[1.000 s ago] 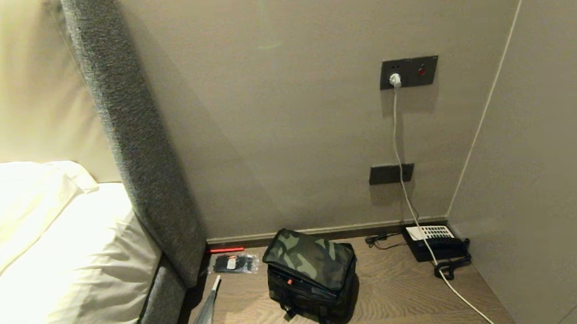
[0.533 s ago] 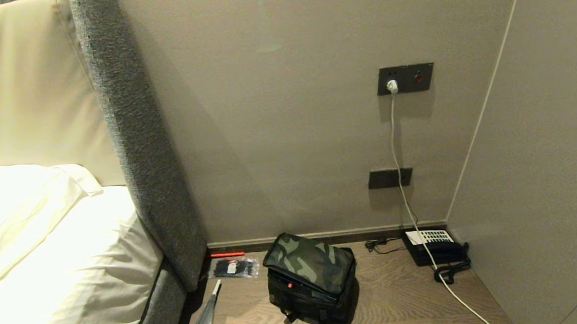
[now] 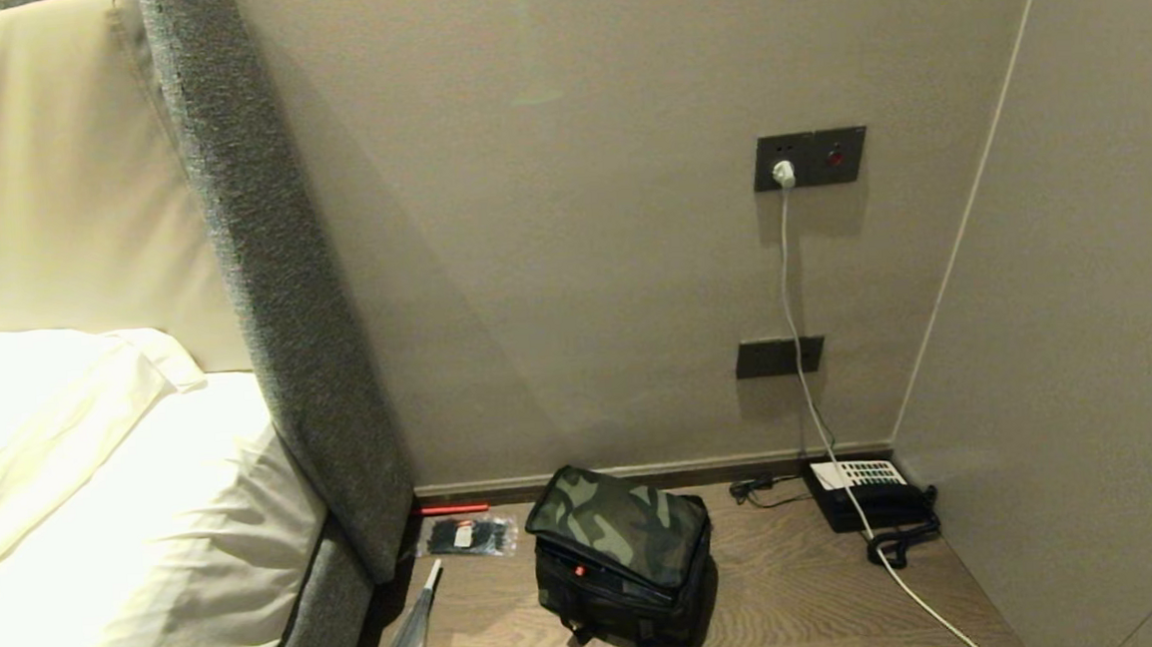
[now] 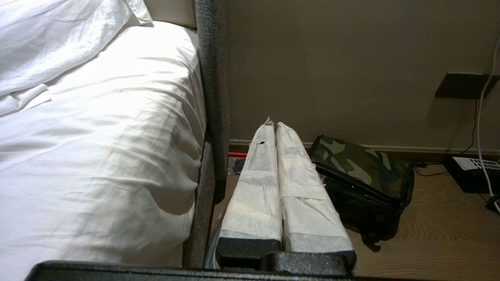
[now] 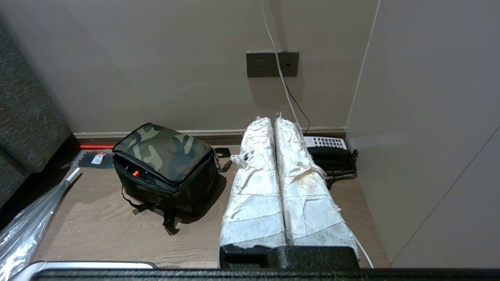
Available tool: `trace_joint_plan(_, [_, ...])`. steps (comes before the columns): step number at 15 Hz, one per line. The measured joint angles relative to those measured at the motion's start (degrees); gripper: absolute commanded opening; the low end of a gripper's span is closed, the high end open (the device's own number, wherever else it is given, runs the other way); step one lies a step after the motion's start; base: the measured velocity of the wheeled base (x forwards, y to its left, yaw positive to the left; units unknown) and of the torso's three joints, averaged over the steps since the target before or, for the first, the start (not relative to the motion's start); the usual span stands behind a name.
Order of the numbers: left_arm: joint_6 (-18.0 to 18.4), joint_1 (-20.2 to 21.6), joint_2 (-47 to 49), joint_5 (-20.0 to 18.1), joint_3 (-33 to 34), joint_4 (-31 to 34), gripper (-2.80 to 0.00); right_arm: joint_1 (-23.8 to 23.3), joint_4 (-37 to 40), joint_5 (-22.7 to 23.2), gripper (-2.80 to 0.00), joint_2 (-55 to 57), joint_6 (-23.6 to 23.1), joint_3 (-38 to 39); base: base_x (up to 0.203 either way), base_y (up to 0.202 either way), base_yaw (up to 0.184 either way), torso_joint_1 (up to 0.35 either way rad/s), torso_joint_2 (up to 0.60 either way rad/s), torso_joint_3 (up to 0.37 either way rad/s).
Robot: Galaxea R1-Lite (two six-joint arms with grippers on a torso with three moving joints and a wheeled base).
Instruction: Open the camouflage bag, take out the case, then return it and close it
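Your camouflage bag [image 3: 621,561] sits lid-down on the worktop [image 3: 802,590], well apart from both clenched, downward-angled grippers: left gripper [image 4: 275,127], right gripper [image 5: 273,119].

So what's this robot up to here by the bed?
Nothing is being handled yet. The camouflage bag sits on the wooden bedside surface with its lid down, between a packet of black items and a telephone. The left hand and right hand are both shut, empty and short of the bag.

A black telephone [image 3: 872,500] sits in the corner; a clear packet [image 3: 467,536] lies beside the bed [image 3: 98,513].
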State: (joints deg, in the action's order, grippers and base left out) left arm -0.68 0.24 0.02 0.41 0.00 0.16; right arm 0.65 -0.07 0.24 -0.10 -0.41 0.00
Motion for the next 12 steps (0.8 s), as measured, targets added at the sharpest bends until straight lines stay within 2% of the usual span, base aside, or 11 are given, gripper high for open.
trace_joint_plan(12, [0.08, 0.00, 0.00, 0.00, 0.00, 0.02, -2.80, 0.06, 0.07, -0.01, -2.80, 0.00, 0.44, -0.10, 0.000, 0.000, 0.000, 0.000, 0.00, 0.000])
